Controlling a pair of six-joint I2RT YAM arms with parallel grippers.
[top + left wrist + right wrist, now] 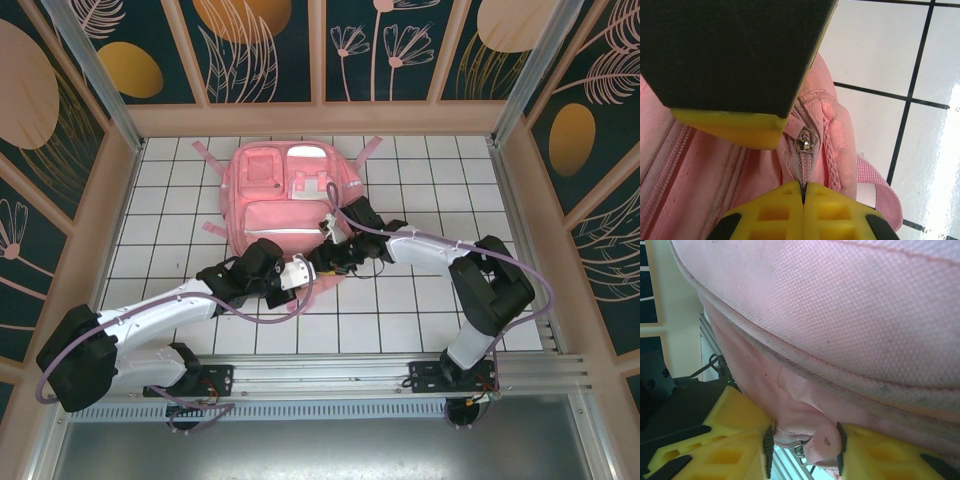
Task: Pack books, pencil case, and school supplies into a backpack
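The pink backpack (285, 190) lies flat at the back middle of the white tiled table. Both grippers meet at its near edge. My left gripper (303, 275) (804, 187) is shut, with its yellow jaws pinched on the zip tape just below the metal zip slider (807, 140). My right gripper (325, 262) (804, 447) is closing on a bunched fold of pink backpack fabric (840, 300) between its pads. Its black and yellow finger (730, 50) hangs right above the slider. The books, the pencil case and the school supplies are out of view.
A pink strap loop (880, 195) lies on the tiles (420, 320) beside the bag. Wooden walls close the table on three sides. A metal rail (330, 375) carrying the arm bases runs along the near edge.
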